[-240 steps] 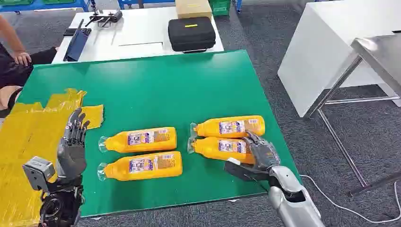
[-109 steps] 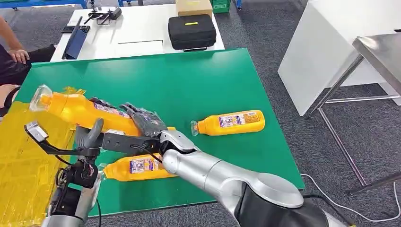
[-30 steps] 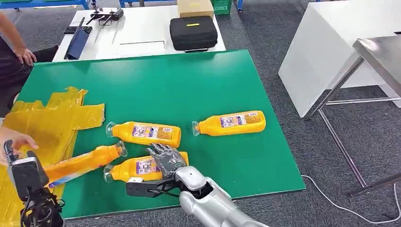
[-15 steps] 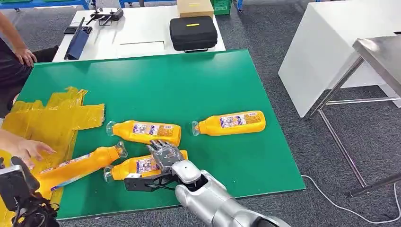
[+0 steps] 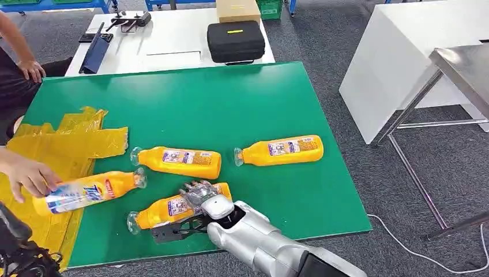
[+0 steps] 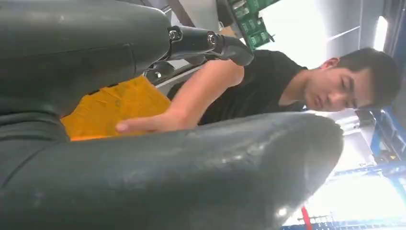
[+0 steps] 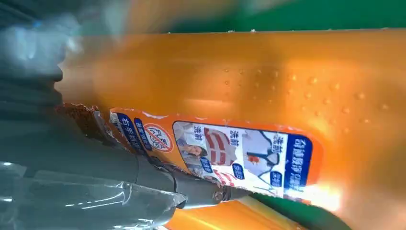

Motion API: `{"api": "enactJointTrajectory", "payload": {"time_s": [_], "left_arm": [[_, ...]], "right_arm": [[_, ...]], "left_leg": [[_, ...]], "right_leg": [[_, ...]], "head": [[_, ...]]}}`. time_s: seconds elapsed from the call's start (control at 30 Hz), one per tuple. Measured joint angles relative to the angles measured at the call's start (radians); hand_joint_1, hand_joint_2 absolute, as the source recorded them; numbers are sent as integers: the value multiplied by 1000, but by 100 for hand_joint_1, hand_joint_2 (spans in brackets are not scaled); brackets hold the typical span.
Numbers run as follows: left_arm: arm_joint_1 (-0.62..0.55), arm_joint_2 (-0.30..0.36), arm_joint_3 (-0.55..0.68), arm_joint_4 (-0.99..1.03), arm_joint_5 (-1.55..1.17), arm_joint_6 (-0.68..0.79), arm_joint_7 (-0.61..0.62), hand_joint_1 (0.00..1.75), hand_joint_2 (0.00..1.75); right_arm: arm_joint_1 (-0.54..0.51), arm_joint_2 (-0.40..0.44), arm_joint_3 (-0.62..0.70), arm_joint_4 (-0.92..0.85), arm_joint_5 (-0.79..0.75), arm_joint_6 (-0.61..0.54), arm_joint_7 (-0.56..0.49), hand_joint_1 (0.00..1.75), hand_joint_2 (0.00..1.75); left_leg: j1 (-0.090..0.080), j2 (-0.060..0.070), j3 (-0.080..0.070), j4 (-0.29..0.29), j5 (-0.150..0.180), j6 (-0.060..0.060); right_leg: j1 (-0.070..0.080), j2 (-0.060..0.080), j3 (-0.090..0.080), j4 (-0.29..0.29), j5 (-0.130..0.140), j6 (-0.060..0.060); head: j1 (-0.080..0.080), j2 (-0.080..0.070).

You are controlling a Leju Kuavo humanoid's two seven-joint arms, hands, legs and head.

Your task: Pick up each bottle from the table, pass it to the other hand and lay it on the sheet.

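Four orange bottles with clear caps lie on the green table [image 5: 190, 104]. My right hand [image 5: 200, 199] lies open over the nearest bottle [image 5: 161, 212], fingers spread on its top; the right wrist view shows its label [image 7: 239, 158] close up against my fingers [image 7: 95, 158]. A second bottle [image 5: 176, 162] lies just behind, a third [image 5: 279, 150] to the right. The fourth [image 5: 86, 193] rests across the edge of the yellow sheet [image 5: 69, 138], a person's hand [image 5: 29, 176] on it. My left hand [image 6: 167, 172] is raised at the left, fingers apart and holding nothing.
The person sits at the table's left side, one arm [image 6: 201, 91] reaching over the sheet [image 6: 115, 105]. Behind the green table stands a white table [image 5: 167, 40] with a black case [image 5: 235, 40]. A white counter [image 5: 403, 52] and metal table [image 5: 461, 63] stand at the right.
My left hand has let go of the bottle and moved back; the person's hand now rests on it at the sheet. My right hand now lies open over the nearest bottle, which has turned slightly.
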Motion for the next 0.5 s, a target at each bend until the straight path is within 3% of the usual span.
{"api": "enactJointTrajectory", "payload": {"time_s": [0.1, 0.13, 0.17, 0.5], "left_arm": [[0, -6, 22, -18, 0, -14, 8, 0, 0], [1, -8, 28, -24, 0, -18, 10, 0, 0], [1, -10, 35, -29, 0, -18, 10, 0, 0], [4, -23, 72, -61, 13, -76, 27, 0, 0]], "right_arm": [[-4, 0, 21, 3, 18, 6, 31, 3, 175], [-4, 0, 26, 3, 24, 7, 36, 147, 175], [-6, 0, 29, 5, 26, 8, 38, 175, 175], [-1, 0, 27, 7, 37, -28, 55, 175, 175]], "left_leg": [[0, 0, 2, 0, 0, 0], [0, 0, 2, 0, 0, 0], [0, 0, 3, 0, 0, 0], [-1, 0, 4, 0, 0, 0]], "right_leg": [[0, 0, 2, 0, 0, 0], [0, 0, 3, 0, 0, 0], [0, 0, 3, 0, 0, 0], [0, 0, 5, 0, 0, 0]], "head": [[0, 0], [0, 0], [0, 0], [0, 0]]}}
